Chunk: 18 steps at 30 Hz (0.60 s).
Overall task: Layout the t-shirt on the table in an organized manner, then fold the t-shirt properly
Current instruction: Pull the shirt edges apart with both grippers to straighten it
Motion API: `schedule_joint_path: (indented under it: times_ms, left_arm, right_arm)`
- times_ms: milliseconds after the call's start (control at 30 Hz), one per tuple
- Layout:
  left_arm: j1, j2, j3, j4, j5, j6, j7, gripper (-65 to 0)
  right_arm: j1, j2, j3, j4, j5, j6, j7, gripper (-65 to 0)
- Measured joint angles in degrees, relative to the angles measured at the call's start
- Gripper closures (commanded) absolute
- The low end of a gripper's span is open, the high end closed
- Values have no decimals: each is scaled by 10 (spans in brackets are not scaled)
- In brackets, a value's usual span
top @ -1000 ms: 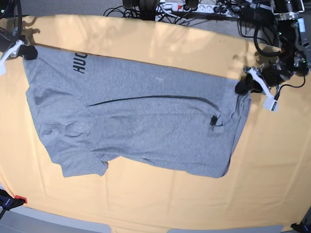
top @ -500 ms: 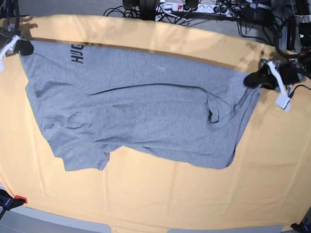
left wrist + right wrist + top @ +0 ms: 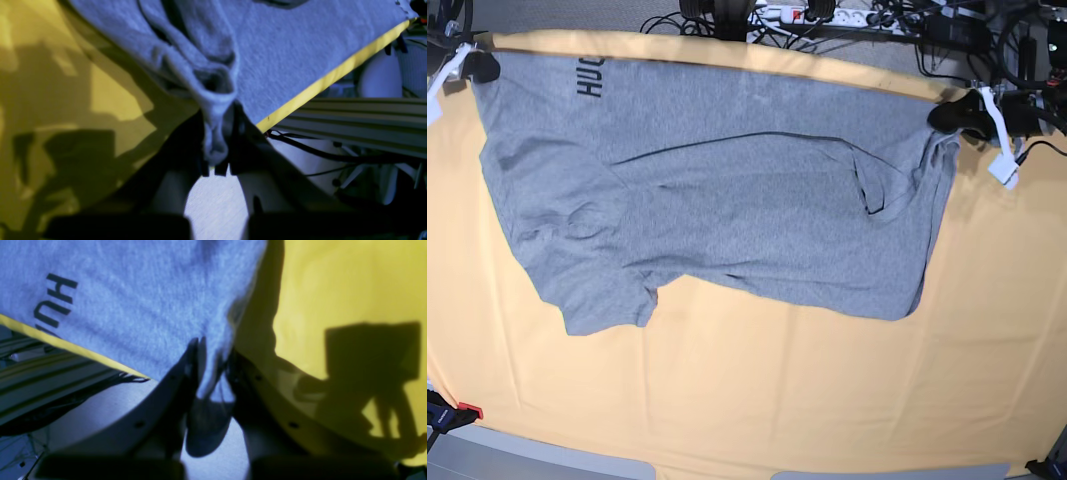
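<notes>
One grey t-shirt (image 3: 727, 210) lies spread wide across the upper half of the base view on the table (image 3: 757, 400), which is draped in creased yellow-orange cloth. Its top edge runs along the far edge of the table at the top of the frame. Compared with the earlier base frames, the shirt has been carried upward toward that far edge and drawn flatter and wider; half a second ago its top edge lay lower, with a strip of yellow cloth showing above it.

Two grippers hold it, one at each upper corner. The right gripper (image 3: 479, 68) sits at the upper left of the base view, its jaws clamped on the shirt's corner; in the right wrist view (image 3: 213, 373) grey fabric is pinched between the two dark fingers. The left gripper (image 3: 955, 112) sits at the upper right, likewise closed on a bunched fold of shirt, seen in the left wrist view (image 3: 217, 143).

One strip of black lettering (image 3: 590, 76) shows near the upper left; its last letters are cut off at the shirt's edge. A dark curved line crosses the middle of the shirt, and what it is cannot be made out. One tangle of cables (image 3: 827, 15) lies beyond the table at the top.
</notes>
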Motion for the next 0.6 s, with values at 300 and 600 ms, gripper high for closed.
schedule_joint_path:
  times_ms: [300, 600]
  left_arm:
    - [32, -24, 0, 2, -27, 0, 17, 0]
    - [52, -31, 0, 2, -30, 0, 16, 0]
  right_arm:
    - [-1, 0, 0, 9, -1, 0, 0, 0]
    - [-2, 0, 0, 9, -2, 0, 0, 0]
